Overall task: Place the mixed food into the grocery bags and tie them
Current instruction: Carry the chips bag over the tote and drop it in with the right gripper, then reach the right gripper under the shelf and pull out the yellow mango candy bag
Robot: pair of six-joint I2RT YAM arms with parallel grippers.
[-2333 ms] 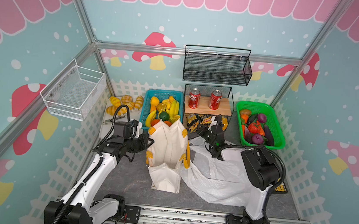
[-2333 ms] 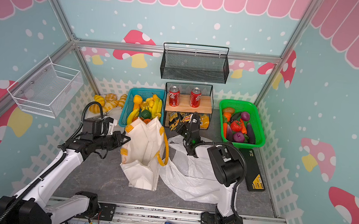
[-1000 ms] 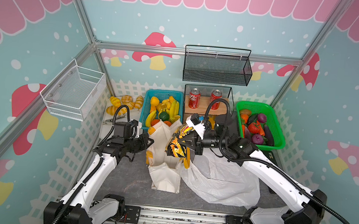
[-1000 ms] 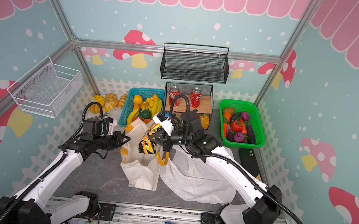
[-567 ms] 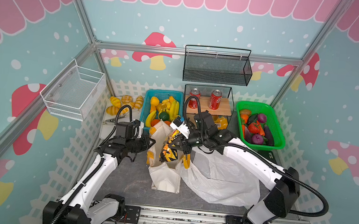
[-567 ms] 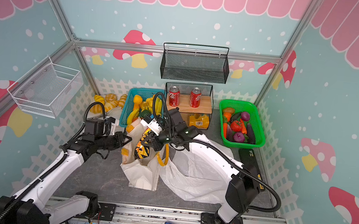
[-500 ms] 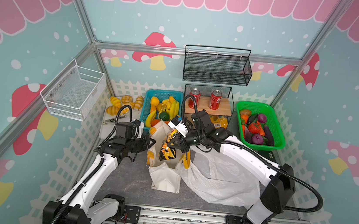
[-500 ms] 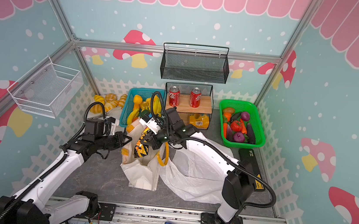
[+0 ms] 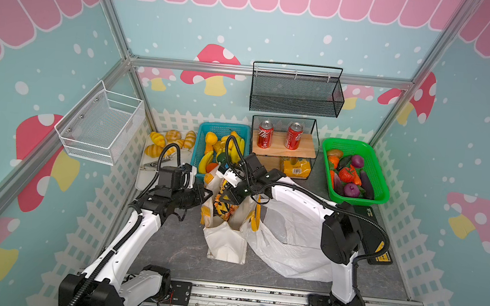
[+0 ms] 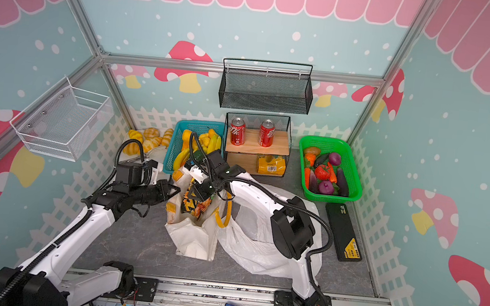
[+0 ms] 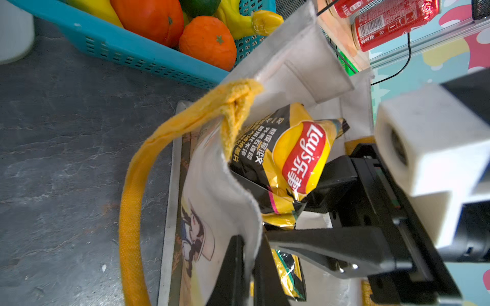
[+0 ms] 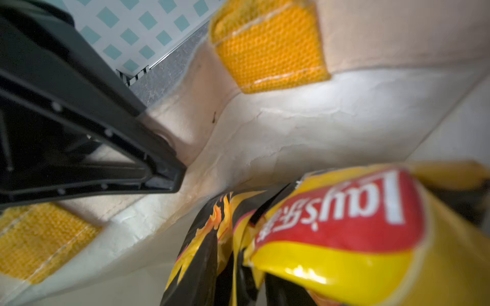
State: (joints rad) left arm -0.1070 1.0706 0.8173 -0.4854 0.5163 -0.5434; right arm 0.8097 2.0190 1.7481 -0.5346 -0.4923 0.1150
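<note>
Nearest, in the lower middle of both top views, the tote (image 9: 226, 245) stood on the grey table (image 9: 172, 245) with its mouth open. The plastic bag (image 9: 290, 245) lay crumpled against its right side.

Just above that, the left end effector (image 9: 206, 198) was clenched on the tote's left rim. The left wrist view showed its two fingers (image 11: 234, 267) pinching the canvas wall between them, with a yellow handle (image 11: 132, 201) drooping outside.

The right end effector (image 9: 230, 194) extended from the right into the tote's mouth, where the black-and-yellow packet (image 9: 222, 208) sat. In the left wrist view its fingers stood apart, released, with the packet's (image 11: 291, 151) lower edge in the gap between them. Whether they touched it could not be told. The right wrist view showed one black finger (image 12: 119, 148) against the tote's inner wall (image 12: 265, 127), the packet (image 12: 331, 225) blurred close by.

Farther back, toward the upper middle of the top views, an orange packet (image 9: 296, 167) lay under the wooden shelf of a wire rack (image 9: 315, 136) carrying two cans (image 9: 265, 134). To its right the vegetables (image 9: 350, 174) filled a green basket (image 9: 347, 144). To its left, fruit (image 9: 205, 160) filled a blue basket (image 9: 218, 127).
</note>
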